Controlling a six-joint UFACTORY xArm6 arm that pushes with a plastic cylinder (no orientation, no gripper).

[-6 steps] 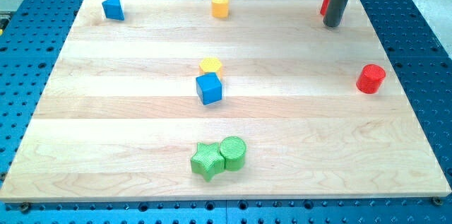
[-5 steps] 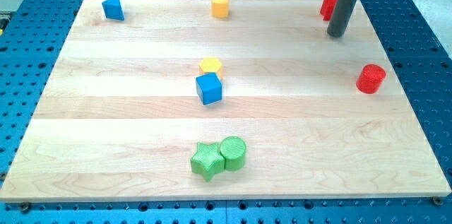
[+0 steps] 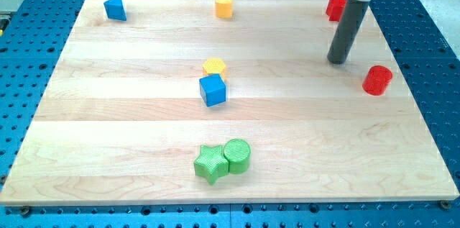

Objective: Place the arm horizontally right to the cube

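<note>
The blue cube (image 3: 213,90) sits near the middle of the wooden board (image 3: 129,120), touching a yellow block (image 3: 214,67) just above it. My tip (image 3: 337,61) rests on the board far to the cube's right and a little higher in the view. It stands left of and above the red cylinder (image 3: 377,80) and below a red block (image 3: 335,7) at the view's top right.
A blue block (image 3: 115,8) sits at the top left and a yellow block (image 3: 225,5) at the top middle. A green star (image 3: 210,163) and a green cylinder (image 3: 237,155) touch each other near the bottom middle.
My tip has moved down the view from beside the red block at the top right toward the board's middle height. No block has moved.
</note>
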